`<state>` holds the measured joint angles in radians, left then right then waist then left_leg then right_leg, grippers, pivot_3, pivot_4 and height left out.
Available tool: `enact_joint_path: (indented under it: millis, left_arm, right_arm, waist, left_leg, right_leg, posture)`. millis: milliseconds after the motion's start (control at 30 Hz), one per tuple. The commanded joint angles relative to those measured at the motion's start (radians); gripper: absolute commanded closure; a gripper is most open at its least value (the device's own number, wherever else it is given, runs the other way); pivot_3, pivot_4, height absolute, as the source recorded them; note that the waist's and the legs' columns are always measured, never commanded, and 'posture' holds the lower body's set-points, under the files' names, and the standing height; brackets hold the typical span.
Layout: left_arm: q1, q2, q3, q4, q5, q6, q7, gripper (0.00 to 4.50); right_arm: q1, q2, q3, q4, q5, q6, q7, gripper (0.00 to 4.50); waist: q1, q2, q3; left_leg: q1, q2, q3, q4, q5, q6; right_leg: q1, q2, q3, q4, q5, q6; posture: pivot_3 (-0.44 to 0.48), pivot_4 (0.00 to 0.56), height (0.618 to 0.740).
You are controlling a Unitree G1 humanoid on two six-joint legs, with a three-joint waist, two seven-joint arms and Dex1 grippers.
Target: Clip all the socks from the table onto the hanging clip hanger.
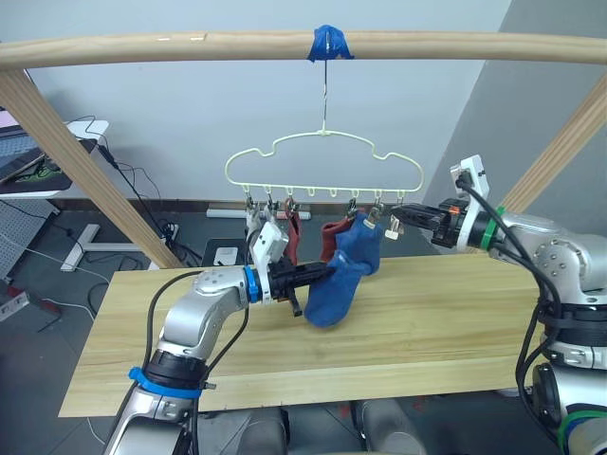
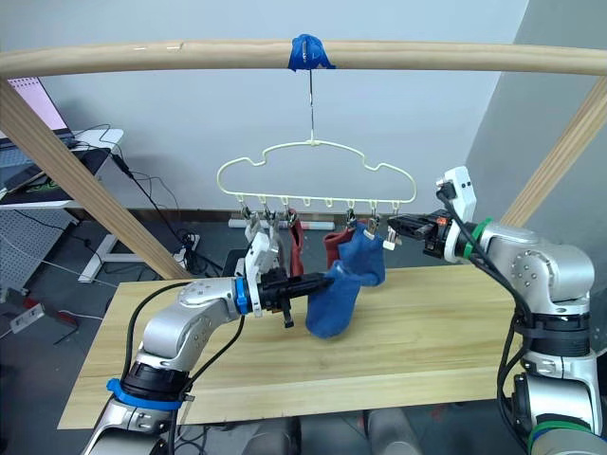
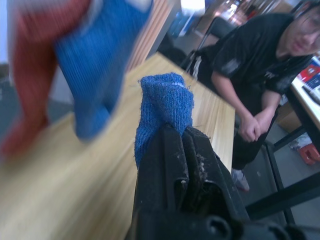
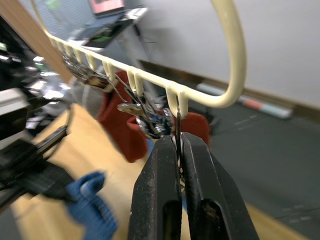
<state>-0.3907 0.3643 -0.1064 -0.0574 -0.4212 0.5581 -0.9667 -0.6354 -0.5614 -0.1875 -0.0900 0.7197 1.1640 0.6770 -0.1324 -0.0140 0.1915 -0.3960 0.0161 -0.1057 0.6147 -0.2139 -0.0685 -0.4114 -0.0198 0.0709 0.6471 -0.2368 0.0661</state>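
The pale clip hanger (image 1: pixel 322 156) hangs by its hook from a wooden pole above the table (image 1: pixel 427 313). Two rust-red socks (image 1: pixel 295 235) and one blue sock (image 1: pixel 367 248) hang from its clips. Grey fabric (image 4: pixel 89 97) shows at the far clips. My left gripper (image 1: pixel 327 273) is shut on the edge of a second blue sock (image 1: pixel 329 301), which hangs just above the table, in front of the clipped blue one. At the hanger's right end, my right gripper (image 1: pixel 398 217) is shut on a metal clip (image 4: pixel 176 117).
Slanted wooden frame poles (image 1: pixel 85 171) rise at both ends of the table. A person (image 3: pixel 260 65) in black sits beyond the table's right end. A desk with cables (image 1: pixel 57 152) stands behind on the left.
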Motion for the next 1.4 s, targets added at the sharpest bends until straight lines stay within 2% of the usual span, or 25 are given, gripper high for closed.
enact_joint_path:
  millis: [33, 400, 700, 1400]
  left_arm:
    - [-0.031, -0.012, 0.013, -0.059, -0.040, 0.020, 0.020, 4.49]
    - [-0.034, -0.031, 0.001, -0.080, -0.096, 0.049, 0.036, 4.49]
    - [-0.058, -0.043, -0.008, -0.074, -0.110, 0.057, 0.031, 4.49]
    - [-0.062, -0.036, -0.020, -0.066, -0.105, 0.066, 0.021, 4.49]
  right_arm:
    - [-0.033, 0.022, -0.070, 0.016, 0.080, 0.093, -0.031, 4.50]
    - [-0.065, 0.120, -0.189, -0.012, 0.224, 0.263, -0.155, 4.50]
    - [-0.066, 0.167, -0.213, -0.030, 0.265, 0.283, -0.216, 4.50]
    - [-0.104, 0.162, -0.234, 0.004, 0.346, 0.316, -0.238, 4.50]
  waist:
    - [-0.001, 0.000, 0.000]
    - [-0.005, 0.000, 0.000]
    - [-0.007, 0.000, 0.000]
    - [-0.009, 0.001, 0.000]
  left_leg:
    - [0.000, 0.000, 0.000, 0.000, 0.000, 0.000]
    - [0.000, 0.000, 0.000, 0.000, 0.000, 0.000]
    - [0.000, 0.000, 0.000, 0.000, 0.000, 0.000]
    - [-0.001, 0.000, 0.001, 0.000, 0.000, 0.000]
  right_leg:
    - [0.000, 0.000, 0.000, 0.000, 0.000, 0.000]
    - [0.000, 0.000, 0.000, 0.000, 0.000, 0.000]
    - [-0.001, 0.000, 0.000, 0.000, 0.000, 0.000]
    - [-0.002, 0.001, 0.001, 0.000, 0.000, 0.000]
  posture:
    - [-0.141, 0.157, 0.740]
    - [-0.148, 0.162, 0.740]
    - [-0.153, 0.166, 0.740]
    - [-0.149, 0.168, 0.740]
